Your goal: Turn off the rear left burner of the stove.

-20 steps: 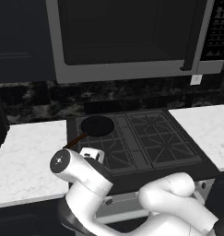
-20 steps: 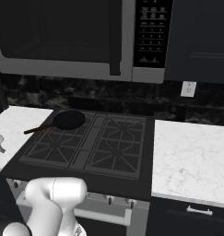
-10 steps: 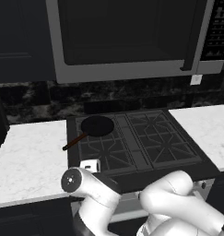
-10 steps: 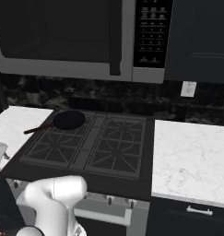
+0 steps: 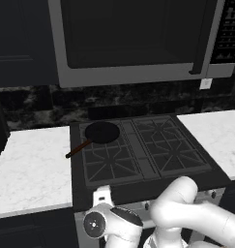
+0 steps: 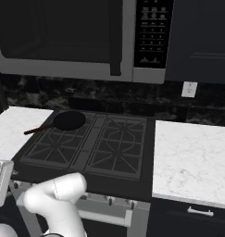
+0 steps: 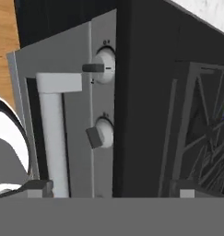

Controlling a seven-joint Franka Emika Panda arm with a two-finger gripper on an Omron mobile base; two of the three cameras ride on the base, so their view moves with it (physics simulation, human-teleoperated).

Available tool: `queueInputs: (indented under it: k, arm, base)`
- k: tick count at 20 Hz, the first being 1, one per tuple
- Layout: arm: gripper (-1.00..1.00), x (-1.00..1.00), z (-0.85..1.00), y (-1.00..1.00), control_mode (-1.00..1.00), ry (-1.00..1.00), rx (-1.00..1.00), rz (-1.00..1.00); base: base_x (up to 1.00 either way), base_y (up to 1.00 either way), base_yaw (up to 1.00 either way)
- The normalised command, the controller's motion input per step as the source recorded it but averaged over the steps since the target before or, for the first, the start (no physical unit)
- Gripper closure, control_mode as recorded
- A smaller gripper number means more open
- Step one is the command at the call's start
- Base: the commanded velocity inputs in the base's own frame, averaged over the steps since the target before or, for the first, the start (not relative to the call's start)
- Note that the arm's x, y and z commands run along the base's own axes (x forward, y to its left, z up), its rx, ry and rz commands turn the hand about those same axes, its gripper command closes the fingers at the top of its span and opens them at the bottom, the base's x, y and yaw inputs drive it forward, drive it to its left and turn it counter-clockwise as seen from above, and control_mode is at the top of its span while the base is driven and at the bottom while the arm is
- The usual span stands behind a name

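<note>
The stove [image 5: 143,160] is a wide black gas range, also seen as the stove [image 6: 93,148] from the other side. A black pan [image 5: 102,131] sits on the rear left burner [image 5: 125,130], hiding most of its grate. In the hand view, which is rolled sideways, the steel front faces me with two white knobs [image 7: 104,67] [image 7: 100,133] and the bar handle [image 7: 53,133]. My gripper [image 7: 112,190] is open, a short way off the front and touching nothing. My white hand [image 5: 103,195] hangs low at the stove's front left edge.
A grey-framed microwave [image 5: 133,38] hangs over the stove. White marble counters flank it, one on the left [image 5: 32,164] and one on the right [image 6: 192,152]. The pan's handle [image 5: 76,149] points toward the left counter. A drawer front [image 6: 199,213] lies below the right counter.
My arm has sunk. The wrist and hand dropped from above the stove's front left corner to below the cooktop edge, facing the steel front. The pan and stove stayed put.
</note>
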Motion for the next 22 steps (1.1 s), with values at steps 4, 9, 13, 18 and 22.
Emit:
queueInputs:
  k: [4,9,13,18,22]
  arm:
    - [-1.00,-0.38,-0.71,0.00,-1.00,-0.05,0.00,0.04]
    - [-1.00,-0.10,-0.51,0.00,-1.00,-0.02,-0.04,0.05]
    - [-1.00,0.08,-0.27,0.00,-1.00,-0.06,-0.11,0.06]
    - [-1.00,0.22,-0.04,0.00,-1.00,-0.12,-0.10,0.05]
    - [-1.00,0.00,0.01,0.20,-1.00,-0.12,-0.08,0.06]
  base:
    - [0.00,0.00,0.00]
    - [0.00,0.00,0.00]
    - [0.00,0.00,0.00]
    - [0.00,0.00,0.00]
    - [0.00,0.00,0.00]
